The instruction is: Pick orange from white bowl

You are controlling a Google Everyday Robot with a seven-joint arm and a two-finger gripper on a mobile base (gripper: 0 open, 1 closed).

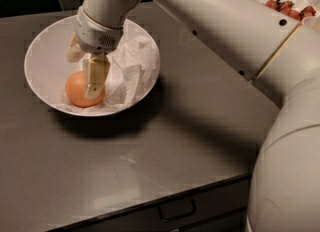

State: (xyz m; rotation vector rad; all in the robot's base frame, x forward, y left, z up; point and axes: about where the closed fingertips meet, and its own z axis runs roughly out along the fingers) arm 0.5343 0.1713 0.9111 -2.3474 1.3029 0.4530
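Note:
The orange point(76, 92) lies in the left front part of the wide white bowl point(45, 51), on crumpled white paper point(131, 71). My gripper point(83, 77) reaches down into the bowl from above and is right at the orange. One finger point(95, 78) stands in front of the orange's right side. The other finger point(74, 52) is behind it at the upper left. The jaws are spread, with the orange just below them, and the orange rests in the bowl.
The bowl stands on a dark grey counter point(165, 141) with a drawer handle point(176, 209) on its front edge. A smaller white bowl of strawberries point(287, 3) is at the back right. My white arm point(240, 31) spans the right side.

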